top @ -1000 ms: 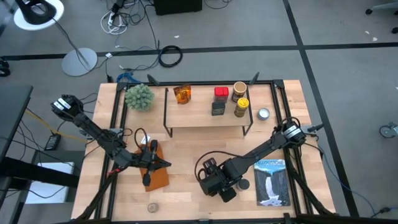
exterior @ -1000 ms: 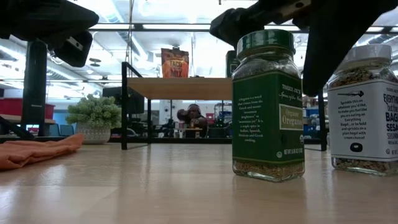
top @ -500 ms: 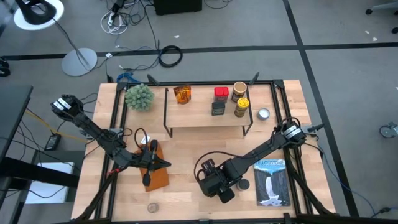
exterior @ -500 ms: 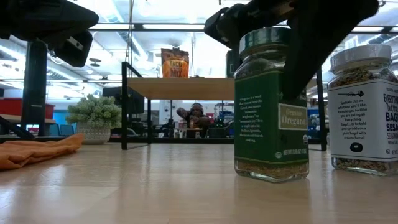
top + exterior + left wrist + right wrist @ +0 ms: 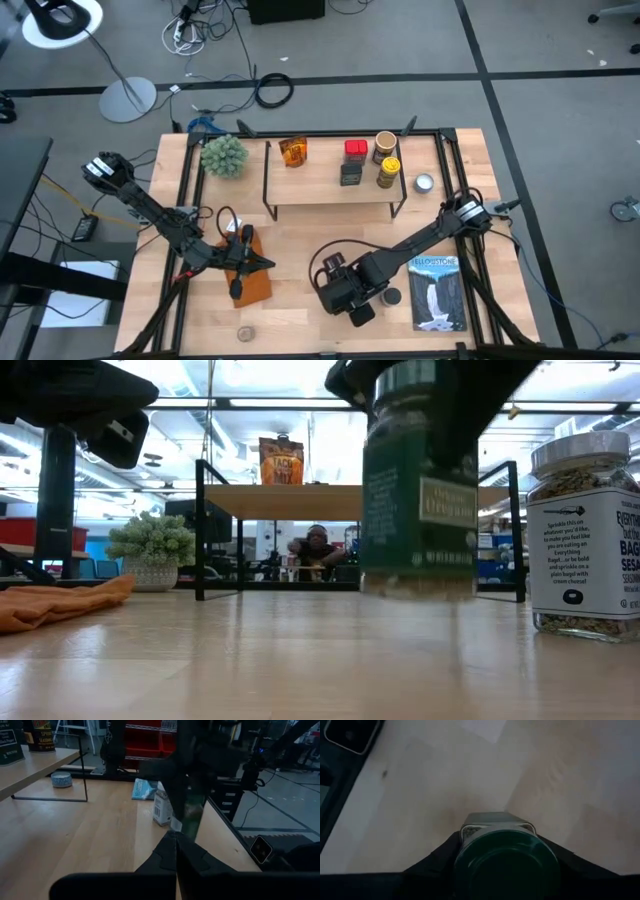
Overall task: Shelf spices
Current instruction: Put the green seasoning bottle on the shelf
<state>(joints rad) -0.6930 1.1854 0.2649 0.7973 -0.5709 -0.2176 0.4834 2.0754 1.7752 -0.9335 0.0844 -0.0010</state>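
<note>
The right tool (image 5: 506, 865) is pinching the green jar (image 5: 418, 480) by its sides just under the round dark lid, and the jar's base is hanging clear of the wooden surface (image 5: 250, 660), probably so it can travel to the shelf (image 5: 335, 190). The jar is squarish glass with a paper label. A white-lidded jar (image 5: 590, 540) is standing just beside it (also unshelved). Away from the shelf, the left tool (image 5: 237, 288) is resting pressed together over the orange cloth (image 5: 252, 278).
</note>
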